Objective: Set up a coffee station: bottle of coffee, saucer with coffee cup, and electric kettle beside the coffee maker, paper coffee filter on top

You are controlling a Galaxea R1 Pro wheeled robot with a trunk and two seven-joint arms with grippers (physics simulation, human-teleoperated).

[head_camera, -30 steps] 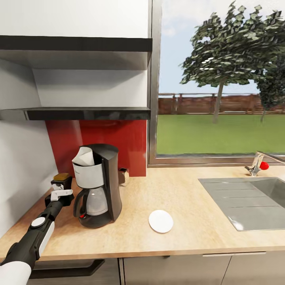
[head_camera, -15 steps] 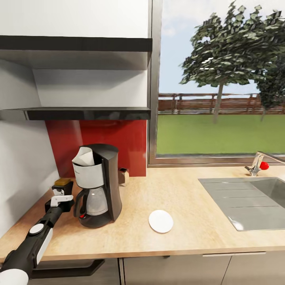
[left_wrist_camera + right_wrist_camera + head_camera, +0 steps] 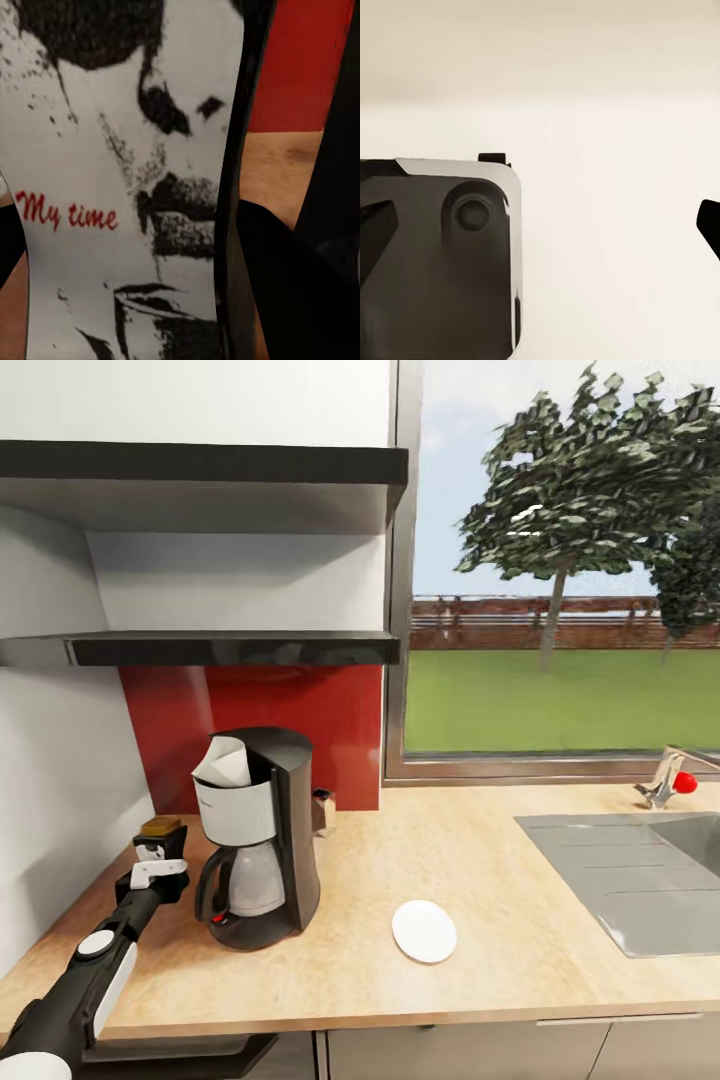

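The coffee maker [image 3: 262, 840] stands on the kitchen countertop [image 3: 520, 970] by the red backsplash, with a white paper filter [image 3: 226, 764] sticking up from its top. Just to its left is the bottle of coffee [image 3: 160, 838], a dark jar with a yellow-gold lid. My left gripper [image 3: 156, 856] is shut on it, low over the counter. The left wrist view looks straight at its white label [image 3: 127, 187], which reads "My time", with a dark finger [image 3: 277, 285] beside it. The white saucer [image 3: 424, 931] lies flat in front of the machine, to its right. My right gripper [image 3: 540, 225] is open, fingertips wide apart.
A small brownish container [image 3: 322, 810] sits behind the coffee maker. The steel sink [image 3: 620, 880] and a faucet [image 3: 664, 784] with a red knob are at the right. A black shelf [image 3: 230, 648] hangs above, left of a window. A white wall bounds the counter on the left.
My left gripper has lowered the bottle of coffee toward the counter beside the coffee maker. The head camera has shifted, moving the whole picture slightly right.
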